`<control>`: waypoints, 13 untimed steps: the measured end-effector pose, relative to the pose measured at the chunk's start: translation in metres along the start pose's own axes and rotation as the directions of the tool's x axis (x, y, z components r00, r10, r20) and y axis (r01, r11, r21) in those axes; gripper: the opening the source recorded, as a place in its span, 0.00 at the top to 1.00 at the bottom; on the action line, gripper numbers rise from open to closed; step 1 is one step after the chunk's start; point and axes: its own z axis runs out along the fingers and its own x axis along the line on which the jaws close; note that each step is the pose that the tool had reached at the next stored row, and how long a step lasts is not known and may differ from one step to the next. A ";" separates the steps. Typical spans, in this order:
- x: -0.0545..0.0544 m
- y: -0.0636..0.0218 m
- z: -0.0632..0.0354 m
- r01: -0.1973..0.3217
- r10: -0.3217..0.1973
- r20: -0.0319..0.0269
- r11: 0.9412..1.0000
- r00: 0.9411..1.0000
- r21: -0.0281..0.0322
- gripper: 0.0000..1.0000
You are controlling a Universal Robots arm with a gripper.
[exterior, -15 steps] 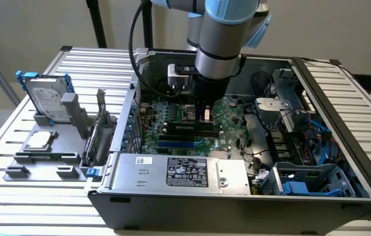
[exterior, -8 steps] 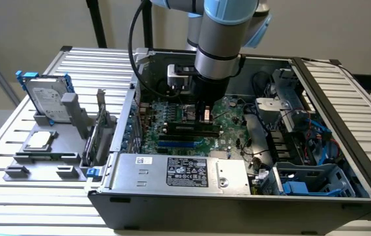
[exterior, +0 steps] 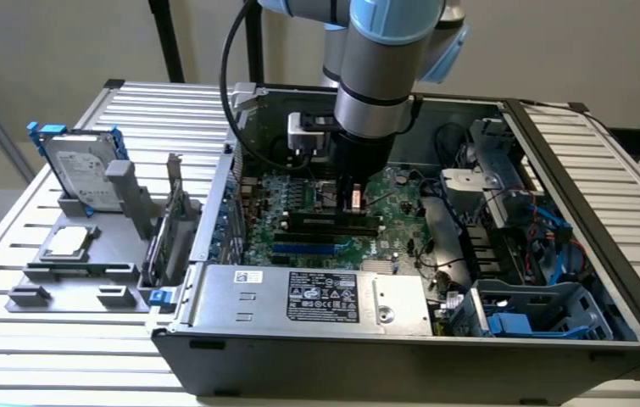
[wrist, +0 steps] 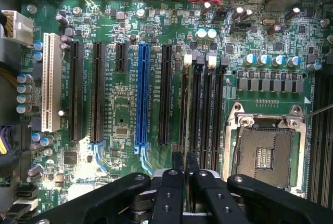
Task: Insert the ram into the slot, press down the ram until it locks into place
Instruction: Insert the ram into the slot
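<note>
With the fingers (wrist: 176,182) pinched on the thin ram (wrist: 184,120), which apparently stands edge-on in the outermost black slot (wrist: 187,64), the push should go straight down, evenly, without tilting, until both end clips snap.

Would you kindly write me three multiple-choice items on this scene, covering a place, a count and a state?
1. The claw hangs over: A the hard drive; B the motherboard; C the table.
2. How many slots on the board are blue? A one; B three; C five.
3. The computer case is: A closed; B open; C upside down.
Answers: 1 B, it sits inside the case above the green board. 2 A, a single blue slot shows. 3 B, its insides lie bare.
</note>
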 end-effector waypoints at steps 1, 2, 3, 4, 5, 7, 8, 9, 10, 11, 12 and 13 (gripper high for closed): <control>0.000 0.0000 0.0002 0.000 0.000 0.000 1.000 1.000 0.000 0.86; 0.000 0.0001 0.0004 0.000 0.000 0.000 1.000 1.000 0.000 0.86; 0.000 0.0001 0.0006 0.000 0.000 0.000 1.000 1.000 0.000 0.86; 0.000 0.0001 0.0008 0.000 0.000 0.000 1.000 1.000 0.000 0.86; 0.000 0.0002 0.0010 0.000 0.000 0.000 1.000 1.000 0.000 0.86; 0.000 0.0003 0.0014 0.000 0.000 0.000 1.000 1.000 0.001 0.86; 0.000 0.0003 0.0015 0.000 0.000 0.000 1.000 1.000 0.001 0.86; 0.000 0.0003 0.0016 0.000 0.000 0.000 1.000 1.000 0.001 0.86; 0.000 0.0003 0.0016 0.000 0.000 0.000 1.000 1.000 0.001 0.86; 0.000 0.0003 0.0016 0.000 0.000 0.000 1.000 1.000 0.001 0.86; 0.000 0.0004 0.0016 0.000 0.000 0.000 1.000 1.000 0.001 0.86; 0.000 0.0004 0.0016 0.000 0.000 0.000 1.000 1.000 0.001 0.86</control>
